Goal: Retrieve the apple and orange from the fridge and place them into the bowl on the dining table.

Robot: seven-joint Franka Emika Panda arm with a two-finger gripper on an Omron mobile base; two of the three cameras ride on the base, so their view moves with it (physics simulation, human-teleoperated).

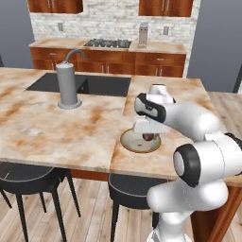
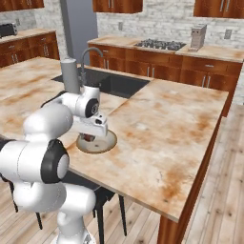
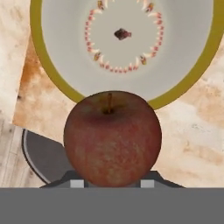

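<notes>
Setting: kitchen with the marbled dining table (image 1: 56, 127) in front.
Gripper (image 1: 149, 137): hangs over the bowl, jaws closed onto the apple (image 3: 112, 138).
Apple: held just above the bowl's near rim.
Bowl (image 1: 128, 143): on the table by its near edge.

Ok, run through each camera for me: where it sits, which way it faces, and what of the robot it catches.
Left base view: behind the arm's left, looking forward and down over the dining table; white arm at lower right, tool above the bowl.
Right base view: behind its right; arm at lower left, same bowl.
Hand view: looks along the tool at the apple and bowl.
All three share the bowl and table.
</notes>
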